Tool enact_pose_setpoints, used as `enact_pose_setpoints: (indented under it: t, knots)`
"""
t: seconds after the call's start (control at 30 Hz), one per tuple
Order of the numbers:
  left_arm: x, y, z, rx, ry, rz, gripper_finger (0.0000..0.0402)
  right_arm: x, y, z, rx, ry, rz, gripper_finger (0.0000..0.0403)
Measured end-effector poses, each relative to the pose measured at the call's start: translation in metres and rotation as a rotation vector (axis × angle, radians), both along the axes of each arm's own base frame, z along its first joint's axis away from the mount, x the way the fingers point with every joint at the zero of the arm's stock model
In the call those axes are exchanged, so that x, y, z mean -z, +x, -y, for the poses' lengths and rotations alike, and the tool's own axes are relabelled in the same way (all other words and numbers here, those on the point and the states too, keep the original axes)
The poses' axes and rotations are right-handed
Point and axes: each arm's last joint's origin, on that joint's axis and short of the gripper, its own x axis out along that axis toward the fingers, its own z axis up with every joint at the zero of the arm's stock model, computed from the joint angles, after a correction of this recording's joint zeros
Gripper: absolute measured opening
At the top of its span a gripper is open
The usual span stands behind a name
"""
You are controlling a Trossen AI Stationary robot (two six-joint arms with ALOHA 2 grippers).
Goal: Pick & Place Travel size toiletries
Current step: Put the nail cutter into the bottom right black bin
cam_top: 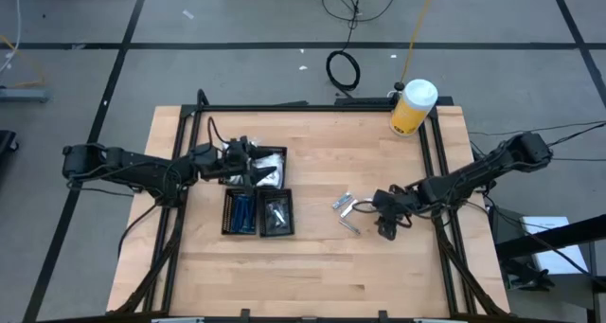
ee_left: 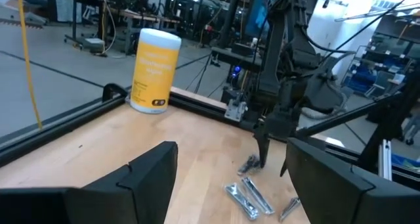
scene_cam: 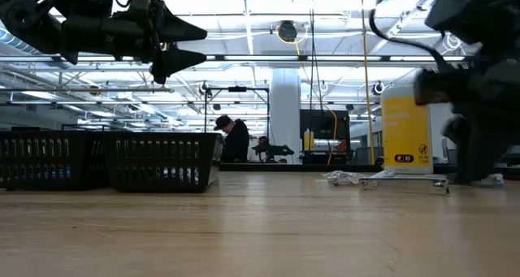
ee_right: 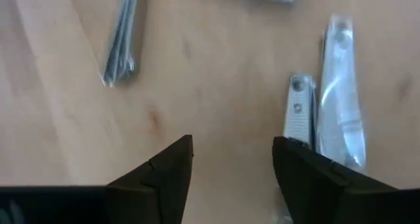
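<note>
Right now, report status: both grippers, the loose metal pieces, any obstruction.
Left gripper open, over the black four-compartment tray. Right gripper open, low beside the small silvery metal pieces on the wooden table, nothing held. Nothing in the way; yellow jar at far edge.

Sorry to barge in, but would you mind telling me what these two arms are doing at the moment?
They are sorting small toiletries into a black tray. The right gripper is low over the wooden table, open and empty, beside a few loose silvery pieces it has not yet picked up. The left gripper hangs open above the tray's far compartments, holding nothing. Blue items and silvery ones already lie in the tray. A yellow jar stands at the far edge.
</note>
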Motion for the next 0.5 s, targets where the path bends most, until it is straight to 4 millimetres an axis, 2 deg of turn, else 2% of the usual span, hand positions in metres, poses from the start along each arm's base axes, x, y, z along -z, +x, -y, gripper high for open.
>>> enact_pose_setpoints:
  t: [0.17,0.33,0.5]
  knots:
    - [0.0,0.0,0.0,-0.009,0.004,-0.004,0.0281,0.001,0.0,-0.002,0.003,0.016,0.009,0.0185]
    - [0.0,0.0,0.0,-0.01,0.007,-0.005,0.029,-0.002,0.005,-0.003,-0.107,-0.02,0.073,0.0172]
    - [0.0,0.0,0.0,-0.01,0.006,-0.004,0.0289,-0.021,0.004,0.0,-0.157,-0.059,0.02,0.0156]
